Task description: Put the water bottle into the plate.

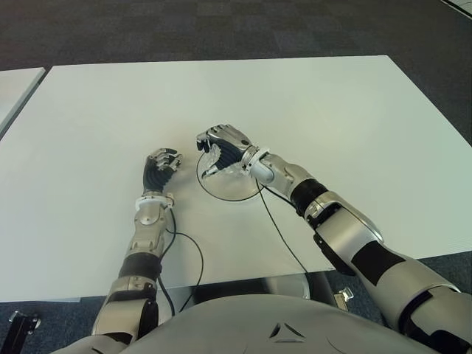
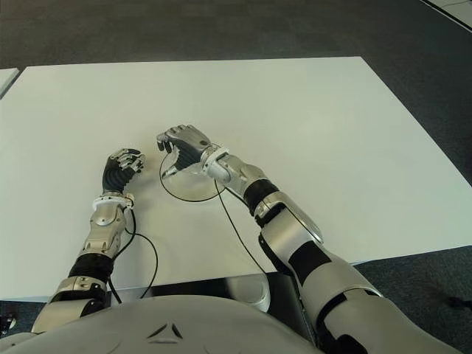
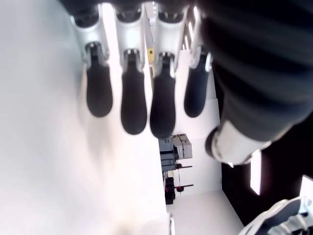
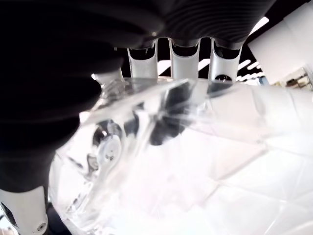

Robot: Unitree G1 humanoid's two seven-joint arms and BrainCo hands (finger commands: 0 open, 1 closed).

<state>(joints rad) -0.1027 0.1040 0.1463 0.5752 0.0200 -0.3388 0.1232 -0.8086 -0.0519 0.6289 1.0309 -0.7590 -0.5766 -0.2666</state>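
My right hand point(image 1: 225, 151) hovers over the far-left part of the plate point(image 1: 234, 189), a round white dish with a thin dark rim lying on the white table point(image 1: 332, 118). Its fingers point(image 4: 183, 63) are curled around a clear plastic water bottle point(image 4: 195, 161), which fills the right wrist view. From the head only a pale sliver of the bottle point(image 1: 214, 161) shows under the palm. Whether the bottle touches the plate I cannot tell. My left hand point(image 1: 161, 168) stays idle just left of the plate, its fingers point(image 3: 134, 103) relaxed and holding nothing.
Thin black cables trail from the left wrist point(image 1: 193, 251) and the right wrist point(image 1: 276, 225) toward the table's near edge. A second white table point(image 1: 15, 85) stands at the far left. Dark carpet point(image 1: 221, 29) lies beyond the table's far edge.
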